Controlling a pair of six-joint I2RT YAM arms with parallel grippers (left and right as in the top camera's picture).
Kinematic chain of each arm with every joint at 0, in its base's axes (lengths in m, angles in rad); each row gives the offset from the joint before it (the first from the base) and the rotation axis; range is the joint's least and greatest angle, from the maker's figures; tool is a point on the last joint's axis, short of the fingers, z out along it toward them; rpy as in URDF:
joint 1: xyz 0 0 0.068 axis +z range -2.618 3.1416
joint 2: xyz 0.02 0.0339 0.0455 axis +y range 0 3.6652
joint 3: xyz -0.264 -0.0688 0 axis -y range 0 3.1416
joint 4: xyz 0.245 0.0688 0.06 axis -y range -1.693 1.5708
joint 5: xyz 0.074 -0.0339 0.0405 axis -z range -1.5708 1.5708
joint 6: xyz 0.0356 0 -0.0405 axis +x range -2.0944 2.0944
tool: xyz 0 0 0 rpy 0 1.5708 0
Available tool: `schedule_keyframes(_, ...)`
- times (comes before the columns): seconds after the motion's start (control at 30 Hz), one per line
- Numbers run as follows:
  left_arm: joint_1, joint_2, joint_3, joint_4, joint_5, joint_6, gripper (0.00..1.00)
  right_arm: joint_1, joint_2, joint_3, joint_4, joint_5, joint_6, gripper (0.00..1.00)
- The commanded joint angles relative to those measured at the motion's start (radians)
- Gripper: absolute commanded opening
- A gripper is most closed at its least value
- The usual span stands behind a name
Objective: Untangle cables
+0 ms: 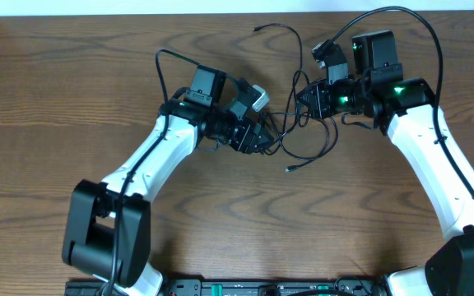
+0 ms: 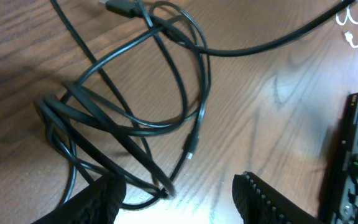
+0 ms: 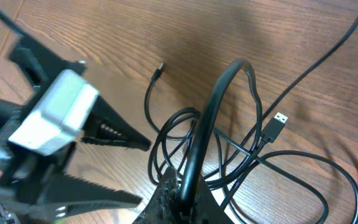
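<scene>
- Black cables [image 1: 304,123] lie in a loose knot partly on the wood-grain table [image 1: 72,90], at the middle of the far half, between the two arms.
- From the knot one cord runs up and away towards the far edge and ends in a loose end [image 1: 257,29]. A wider loop sags towards the near side.
- Left pincer [image 2: 179,182]: its two ribbed fingers [image 2: 101,202] stand wide apart with cable strands showing in part of the gap between them, but it holds nothing.
- In the left wrist view, several overlapping loops spread out just ahead of that pincer. A few strands pass close by its left-hand finger and slip under the tip. I cannot tell whether they touch it.
- Right pincer [image 3: 178,198]: closed on one strand of the cables, which rises from between the fingers in a tall arch and curves back down into the coil.
- In the right wrist view, the rest of the coil is partly raised off the table around and behind that arch, the rings crossing one another.
- A silver USB-A plug [image 3: 279,123] rests on the wood just to the right of the arch, beside the coil.
- A small plug [image 3: 159,67] at the tip of a thin cord lies apart from the coil on bare wood.
- The two pincers face each other from opposite sides of the knot and are close together but not touching.
</scene>
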State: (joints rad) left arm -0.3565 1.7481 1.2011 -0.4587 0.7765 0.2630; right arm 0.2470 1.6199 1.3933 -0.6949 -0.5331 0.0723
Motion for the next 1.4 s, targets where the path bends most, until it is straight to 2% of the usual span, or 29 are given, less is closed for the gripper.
schedule_keyframes(0.0, -0.002, 0.019, -0.008, 0.024, -0.01, 0.009, 0.61, -0.004, -0.021, 0.023, -0.002, -0.021, 0.009, 0.01)
schedule_keyframes(0.43, -0.017, 0.023, -0.008, 0.043, 0.0, 0.001, 0.6, -0.004, -0.021, 0.022, 0.003, -0.02, 0.009, 0.01)
schedule_keyframes(0.93, -0.115, 0.023, -0.008, 0.064, -0.003, -0.048, 0.59, -0.004, -0.021, 0.022, 0.002, -0.02, 0.009, 0.01)
schedule_keyframes(1.07, -0.121, 0.023, -0.008, 0.076, -0.005, -0.048, 0.56, -0.004, -0.021, 0.022, -0.001, -0.02, 0.009, 0.01)
schedule_keyframes(1.2, -0.121, 0.023, -0.008, 0.072, -0.063, -0.048, 0.53, -0.004, -0.021, 0.022, -0.005, -0.02, 0.009, 0.01)
schedule_keyframes(1.37, -0.121, 0.034, -0.008, 0.069, -0.159, -0.051, 0.57, -0.004, -0.021, 0.022, -0.006, -0.021, 0.009, 0.01)
